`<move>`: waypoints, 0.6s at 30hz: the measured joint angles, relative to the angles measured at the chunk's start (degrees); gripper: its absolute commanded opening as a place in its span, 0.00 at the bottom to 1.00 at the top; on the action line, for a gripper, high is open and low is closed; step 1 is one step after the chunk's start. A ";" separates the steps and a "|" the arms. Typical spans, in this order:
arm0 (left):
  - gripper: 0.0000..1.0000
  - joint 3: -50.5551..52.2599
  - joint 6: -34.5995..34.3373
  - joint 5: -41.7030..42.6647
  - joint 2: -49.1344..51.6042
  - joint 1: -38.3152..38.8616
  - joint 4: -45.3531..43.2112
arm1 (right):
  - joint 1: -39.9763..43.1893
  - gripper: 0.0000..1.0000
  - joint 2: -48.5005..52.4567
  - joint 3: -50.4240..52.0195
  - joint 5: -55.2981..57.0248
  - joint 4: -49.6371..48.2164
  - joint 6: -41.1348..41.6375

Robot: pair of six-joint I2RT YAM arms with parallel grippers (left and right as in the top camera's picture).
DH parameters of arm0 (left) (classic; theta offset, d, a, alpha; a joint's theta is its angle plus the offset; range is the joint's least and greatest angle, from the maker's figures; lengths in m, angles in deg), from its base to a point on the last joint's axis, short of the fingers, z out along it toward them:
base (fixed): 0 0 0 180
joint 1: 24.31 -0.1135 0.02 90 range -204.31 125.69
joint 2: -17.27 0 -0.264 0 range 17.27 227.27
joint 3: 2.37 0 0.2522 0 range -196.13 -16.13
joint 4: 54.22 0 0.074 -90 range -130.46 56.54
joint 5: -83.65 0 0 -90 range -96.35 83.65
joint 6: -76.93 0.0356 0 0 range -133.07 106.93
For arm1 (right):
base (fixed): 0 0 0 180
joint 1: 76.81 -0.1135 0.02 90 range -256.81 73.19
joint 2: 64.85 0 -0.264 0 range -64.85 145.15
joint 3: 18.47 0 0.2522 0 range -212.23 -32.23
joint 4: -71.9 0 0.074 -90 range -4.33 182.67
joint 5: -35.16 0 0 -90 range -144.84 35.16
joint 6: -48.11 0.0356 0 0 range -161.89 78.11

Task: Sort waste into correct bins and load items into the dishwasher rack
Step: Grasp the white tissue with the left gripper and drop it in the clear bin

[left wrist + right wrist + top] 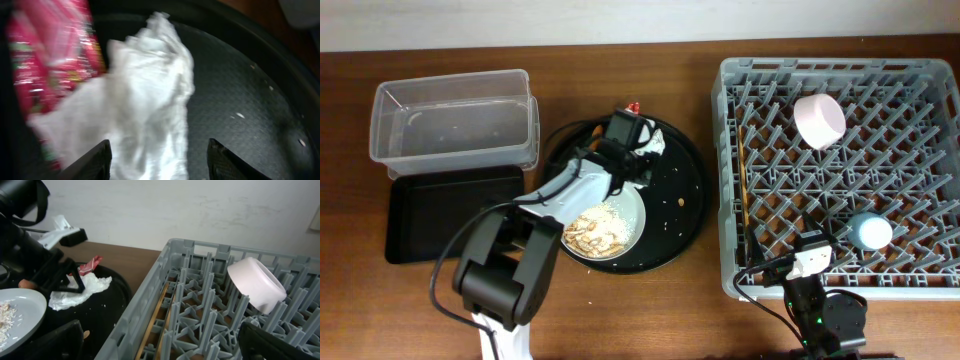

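Observation:
My left gripper [632,143] is open over the back of the round black tray, its fingers [160,162] astride the crumpled white napkin [145,100]. The red foil wrapper [50,60] lies beside the napkin, at the tray's far rim [634,107]. The pale plate [632,205] holds beige rice scraps [597,228]. The grey dishwasher rack [920,190] holds the white bowl [819,120], the light-blue cup [870,232] and the chopsticks [745,190]. My right gripper [807,262] is open and empty [160,345] at the rack's near left corner.
The clear tub [455,115] stands at the back left with the shallow black tray [450,215] in front of it. The round black tray [685,215] sits between them and the rack, with crumbs and a small orange bit [678,203] on it.

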 measured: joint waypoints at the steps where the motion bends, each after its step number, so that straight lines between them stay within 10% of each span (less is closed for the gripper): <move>1: 0.60 0.00 0.63 -0.55 0.39 0.96 -0.02 | 0.00 0.98 0.00 0.00 0.00 0.00 0.02; 4: 0.43 0.00 2.03 -3.23 1.86 2.58 0.00 | 0.00 0.98 0.00 0.00 0.00 0.00 0.00; 7: 0.00 -0.11 3.04 -5.01 2.80 2.40 -0.24 | 0.00 0.98 0.00 0.00 -0.02 0.00 0.00; 18: 0.00 -24.35 1.03 -8.72 -7.61 -1.38 34.91 | 0.00 0.98 0.00 0.00 0.00 0.00 0.00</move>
